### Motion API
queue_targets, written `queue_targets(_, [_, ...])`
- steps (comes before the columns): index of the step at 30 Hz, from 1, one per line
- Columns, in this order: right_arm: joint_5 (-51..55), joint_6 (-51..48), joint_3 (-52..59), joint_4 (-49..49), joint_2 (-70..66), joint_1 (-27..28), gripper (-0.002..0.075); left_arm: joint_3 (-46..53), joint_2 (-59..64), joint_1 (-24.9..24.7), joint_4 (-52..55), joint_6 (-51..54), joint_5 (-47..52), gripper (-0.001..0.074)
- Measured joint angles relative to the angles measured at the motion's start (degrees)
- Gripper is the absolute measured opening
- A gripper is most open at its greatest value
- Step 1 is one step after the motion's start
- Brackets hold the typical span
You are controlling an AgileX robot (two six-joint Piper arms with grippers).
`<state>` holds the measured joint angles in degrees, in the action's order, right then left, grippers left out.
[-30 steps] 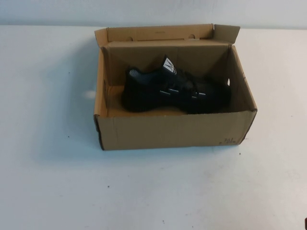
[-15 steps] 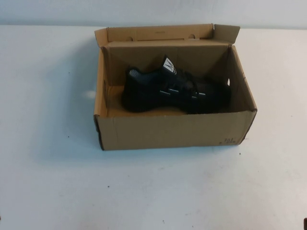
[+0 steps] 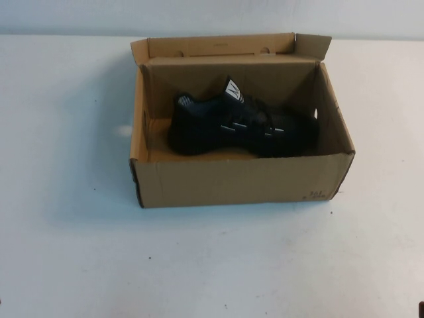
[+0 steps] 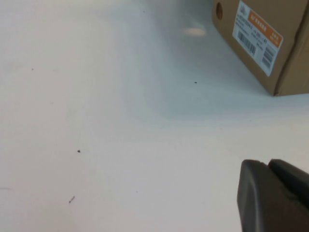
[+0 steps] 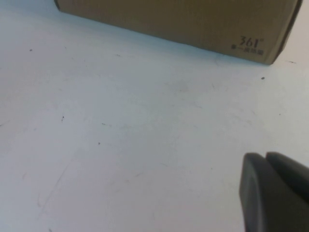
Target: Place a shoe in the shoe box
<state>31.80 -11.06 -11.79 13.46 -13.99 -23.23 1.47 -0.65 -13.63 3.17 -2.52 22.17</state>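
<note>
The black mesh sneaker [image 3: 242, 126] lies inside the open brown cardboard shoe box [image 3: 238, 182] in the middle of the table, toe toward the right, white tongue logo up. The box lid flap [image 3: 225, 45] stands open at the back. My left gripper [image 4: 268, 166] is shut and empty, low over the bare table near the front left, with the box's labelled end [image 4: 260, 38] ahead. My right gripper [image 5: 265, 159] is shut and empty, low over the table near the front right, with the box's front wall [image 5: 193, 19] ahead. Neither gripper shows clearly in the high view.
The white table [image 3: 212, 265] spreads around the box on all sides. A pale wall [image 3: 212, 16] runs along the back edge. An orange and white label [image 4: 256, 36] is stuck on the box's left end.
</note>
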Motion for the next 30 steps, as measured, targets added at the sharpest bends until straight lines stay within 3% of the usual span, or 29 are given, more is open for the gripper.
queue_targets(3, [0.0,0.0,0.0,0.12,0.39,0.93,-0.0017,0.0,0.0,0.0,0.0,-0.09,0.0,-0.0001])
queue_targets(9, [-1.02,0.0,0.36,-6.09,4.99,9.4,-0.0017,0.0,0.0,0.0,0.15,-0.09,0.08,-0.0001])
queue_targets(16, [-8.82,0.0,8.59,-9.56,14.2,15.8,-0.0017,0.0,0.0,0.0,0.18,-0.09,0.08,-0.0001])
queue_targets(20, [-13.7,0.11,12.96,-9.29,14.43,16.83,-0.0017,0.0,0.0,0.0,0.18,-0.09,0.08,-0.0001])
queue_targets(30, [-12.19,4.71,13.2,-9.78,14.43,16.99,-0.0017,0.0,0.0,0.0,0.18,-0.09,0.08,-0.0001])
